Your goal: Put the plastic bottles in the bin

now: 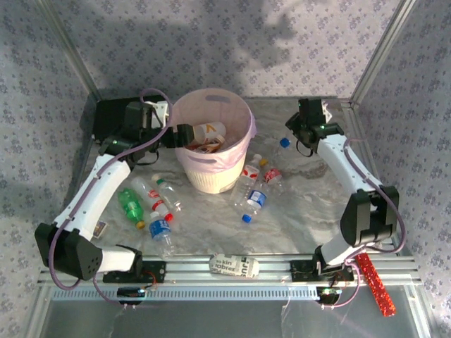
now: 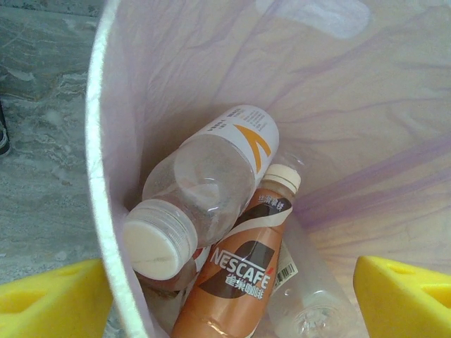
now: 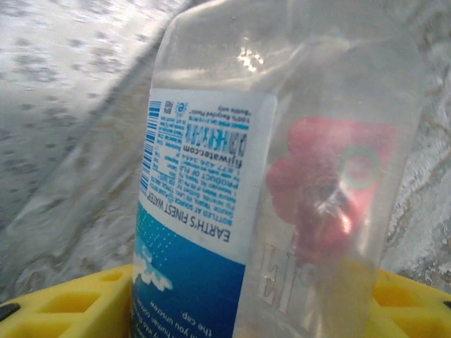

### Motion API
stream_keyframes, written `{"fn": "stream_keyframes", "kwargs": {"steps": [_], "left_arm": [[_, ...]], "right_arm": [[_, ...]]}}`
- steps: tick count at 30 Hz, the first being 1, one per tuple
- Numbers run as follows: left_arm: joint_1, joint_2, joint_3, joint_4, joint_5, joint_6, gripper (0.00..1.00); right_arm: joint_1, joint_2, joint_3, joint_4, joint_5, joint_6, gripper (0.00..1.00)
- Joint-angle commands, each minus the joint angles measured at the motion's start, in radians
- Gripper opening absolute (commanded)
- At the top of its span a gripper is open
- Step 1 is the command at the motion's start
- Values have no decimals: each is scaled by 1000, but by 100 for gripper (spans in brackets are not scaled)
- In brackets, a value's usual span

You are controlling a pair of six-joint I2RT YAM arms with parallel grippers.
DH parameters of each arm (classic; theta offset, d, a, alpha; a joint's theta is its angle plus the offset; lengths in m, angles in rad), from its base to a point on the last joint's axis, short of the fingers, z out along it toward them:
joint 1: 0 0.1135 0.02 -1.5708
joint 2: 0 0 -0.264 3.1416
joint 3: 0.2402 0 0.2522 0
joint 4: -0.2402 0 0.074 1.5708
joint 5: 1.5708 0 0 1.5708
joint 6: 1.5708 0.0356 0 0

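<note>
The pale pink bin (image 1: 241, 146) stands at mid-table. My left gripper (image 1: 184, 135) hangs open over its left rim, yellow fingers (image 2: 51, 298) wide apart with nothing between them. Below it inside the bin (image 2: 106, 176) lie a clear white-capped bottle (image 2: 201, 184), a brown Nescafe bottle (image 2: 243, 282) and another clear one (image 2: 310, 310). My right gripper (image 1: 299, 132), right of the bin, is closing on a clear blue-labelled water bottle (image 3: 211, 232) with a blue cap (image 1: 284, 142). On the table lie a green bottle (image 1: 130, 204), red-labelled ones (image 1: 161, 197), a blue-labelled one (image 1: 161, 229) and more (image 1: 255, 193).
A flat black case (image 1: 113, 116) sits at the back left behind my left arm. A white printed packet (image 1: 234, 265) lies against the front rail, and a red strip (image 1: 373, 282) lies near the right arm's base. Patterned walls close in the sides and back.
</note>
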Motion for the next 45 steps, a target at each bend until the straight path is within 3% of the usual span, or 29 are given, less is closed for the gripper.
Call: {"fn": "stream_keyframes", "kwargs": {"steps": [1,12,21,27,36,45], "left_arm": [[-27,22,22,-1,62,-2,87],[-44,27,28,3,55,-4,87],[-49,27,31,6,46,-7,87],[-52,24,34,4,37,-6,87],[-52,24,39,-3,29,3,87],[-52,26,40,-5,25,3,87]], "right_arm": [[78,-68,114,-68,40,-137,59],[365,-36,432,-121,89,-364,57],[523,249,798,-316,23,-491,57],[566,452,1035,-495,-8,-524,56],[547,555,1050,-595,-53,-497,56],[528,600,950,-576,-94,-471,57]]}}
